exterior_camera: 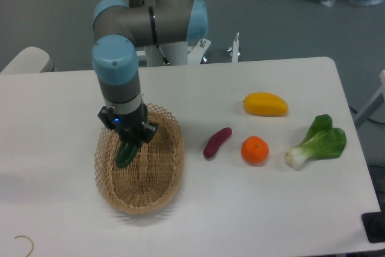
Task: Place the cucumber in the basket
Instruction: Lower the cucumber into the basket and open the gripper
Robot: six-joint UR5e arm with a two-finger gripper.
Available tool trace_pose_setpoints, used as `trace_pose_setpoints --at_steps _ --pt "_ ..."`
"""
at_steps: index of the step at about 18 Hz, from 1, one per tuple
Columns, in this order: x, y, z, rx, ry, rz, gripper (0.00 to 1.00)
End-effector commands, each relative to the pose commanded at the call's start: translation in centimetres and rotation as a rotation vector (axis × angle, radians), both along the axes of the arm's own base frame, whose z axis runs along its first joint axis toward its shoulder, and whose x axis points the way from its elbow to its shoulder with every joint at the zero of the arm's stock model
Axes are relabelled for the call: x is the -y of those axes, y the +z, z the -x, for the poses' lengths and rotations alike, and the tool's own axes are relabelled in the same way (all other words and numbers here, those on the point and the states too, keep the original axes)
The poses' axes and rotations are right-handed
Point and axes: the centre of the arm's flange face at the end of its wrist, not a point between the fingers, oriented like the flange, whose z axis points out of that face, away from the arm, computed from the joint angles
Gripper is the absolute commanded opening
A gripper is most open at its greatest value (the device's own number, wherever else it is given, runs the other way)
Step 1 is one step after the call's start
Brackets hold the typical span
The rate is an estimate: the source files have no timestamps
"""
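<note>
My gripper hung over left half of basket. Fingers were clamped on cucumber, upper end pinched, dark green body tilted down-left inside basket rim. Couldn't tell whether lower tip touched weave. Rest of produce sat on white tabletop to right, well apart from basket: purple sweet potato nearest, orange just beside it, yellow mango behind, bok choy farthest right. Small wire hook lay at front-left corner.

Grey arm (light-blue joint caps)
</note>
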Motion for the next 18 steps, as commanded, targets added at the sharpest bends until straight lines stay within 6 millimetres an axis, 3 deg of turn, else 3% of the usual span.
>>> trace_pose_setpoints --at_steps 9,18 --pt "-0.3 -1.2 -0.2 0.004 -0.097 0.018 0.28" --pt "-1.1 -4.3 -1.1 0.036 -0.106 0.059 0.31"
